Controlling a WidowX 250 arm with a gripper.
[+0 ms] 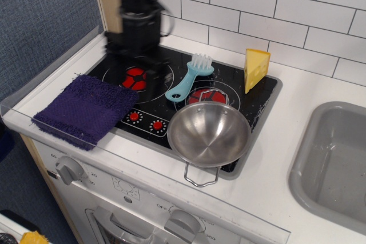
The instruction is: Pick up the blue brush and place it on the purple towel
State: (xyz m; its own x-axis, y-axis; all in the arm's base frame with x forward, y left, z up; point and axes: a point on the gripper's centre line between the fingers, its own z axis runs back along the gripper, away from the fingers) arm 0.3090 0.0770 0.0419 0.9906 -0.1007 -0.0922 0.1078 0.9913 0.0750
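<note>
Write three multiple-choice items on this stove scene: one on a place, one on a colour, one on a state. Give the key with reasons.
1. Where does the blue brush lie?
A. on the black cooktop
B. in the steel bowl
C. on the purple towel

2. What colour is the cheese wedge?
A. green
B. yellow
C. red

3. What is on the towel?
A. the brush
B. the bowl
C. nothing

Key: 1 A, the brush rests between the burners behind the bowl. 2 B, the wedge at the cooktop's back edge is yellow. 3 C, the towel's top is bare; the blurred end effector is over the left burner.
</note>
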